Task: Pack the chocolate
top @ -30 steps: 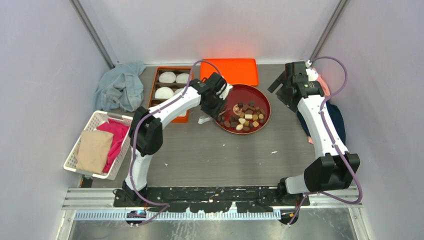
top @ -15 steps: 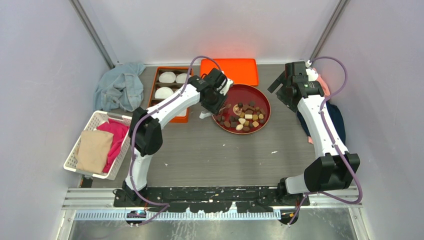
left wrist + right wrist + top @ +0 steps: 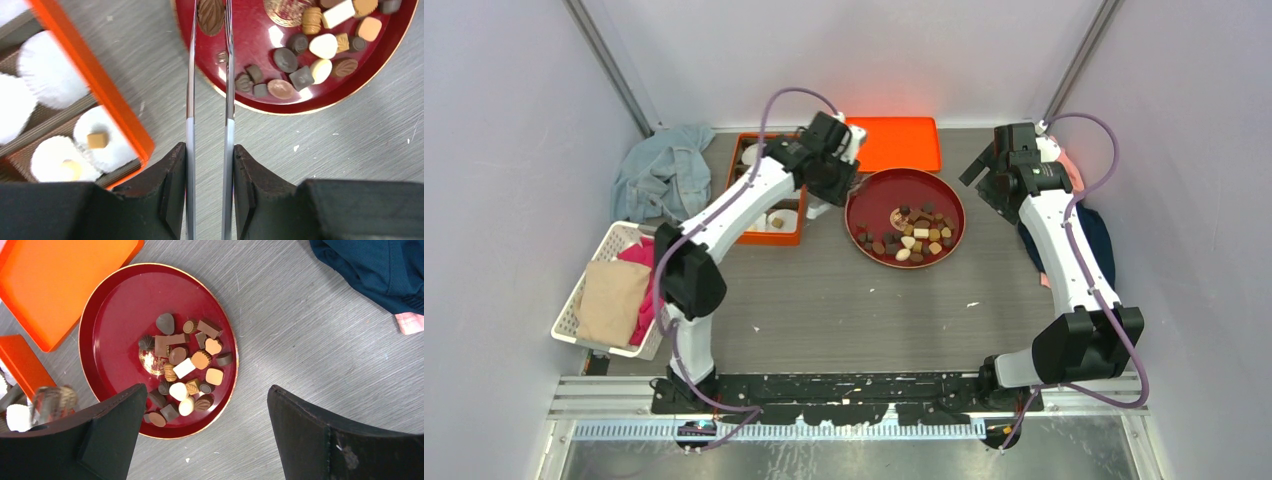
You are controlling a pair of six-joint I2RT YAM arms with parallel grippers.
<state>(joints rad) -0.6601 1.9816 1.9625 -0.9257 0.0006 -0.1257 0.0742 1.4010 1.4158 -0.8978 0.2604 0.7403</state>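
The piece I'm carrying is a brown leaf-shaped chocolate [image 3: 210, 14]. It is pinched at the very tip of the two thin metal blades [image 3: 190, 100] that the left claw [image 3: 209, 165] squeezes together. The claw is closed on it, and such a narrow grip makes sense to me for something this small and easy to mark. Just past the tips and off to their right lies the rest of the chocolate [image 3: 305, 55], a loose heap of dark, tan and cream pieces on the red plate [image 3: 250, 25]. It is bunched closely enough that I judge only fine blades could lift one piece without nudging its neighbours. To the left of the blades sits the orange box [image 3: 100, 90], its brown compartments lined with white paper cups [image 3: 45, 75]. The two cups nearest the claw hold a tan cube [image 3: 97, 140] and a pale piece [image 3: 70, 167], while those further ahead look empty. From overhead the left claw hangs between box and plate, so I read this as the carry leg, with a short swing left and a lowering into a free cup to come. The right claw [image 3: 206, 390] hovers above the table to the right of the plate with its fingers spread wide, holding nothing, and the orange lid [image 3: 60, 285] lies beyond its left finger.
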